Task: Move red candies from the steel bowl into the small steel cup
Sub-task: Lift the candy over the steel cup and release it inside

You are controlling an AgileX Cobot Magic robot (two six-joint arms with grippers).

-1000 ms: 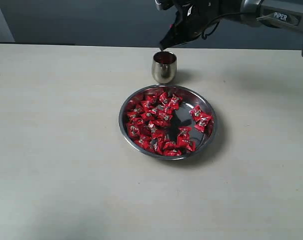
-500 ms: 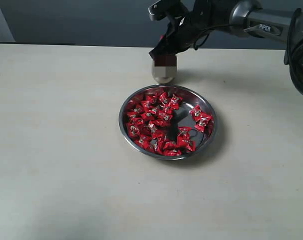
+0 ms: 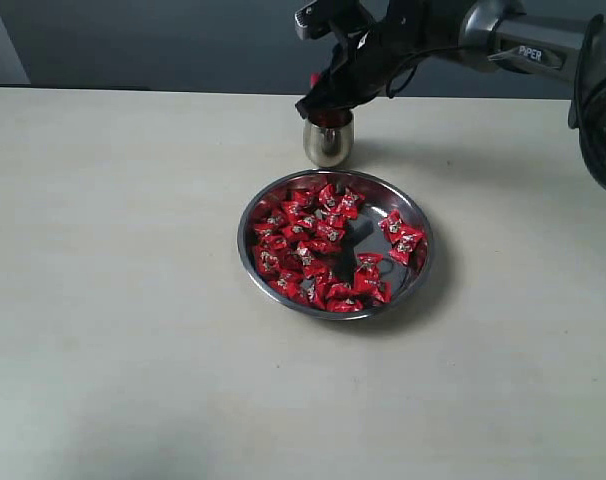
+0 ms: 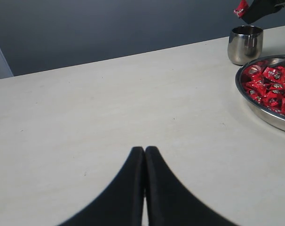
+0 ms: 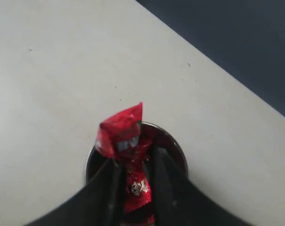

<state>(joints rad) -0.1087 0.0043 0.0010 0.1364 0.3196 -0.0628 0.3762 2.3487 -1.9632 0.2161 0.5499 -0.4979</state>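
One red candy (image 5: pixel 125 141) was seen upright between the narrowly parted right jaws; whether it was gripped could not be told. Straight below those jaws, the small steel cup (image 3: pixel 328 148) was lined up. The closed left jaws were parked well away.

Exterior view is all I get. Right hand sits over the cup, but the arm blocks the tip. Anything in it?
Observer: Yes. In the right wrist view the right hand has one red candy between its fingers. I can't tell if it is gripped or dropping.
Operator: Lined up with the cup?
Observer: The candy hangs right over the mouth of the cup, partly outside the rim's outline.
Operator: Left hand? Not in my view.
Observer: The left hand is shut and holds nothing. It is above the table, apart from the bowl.
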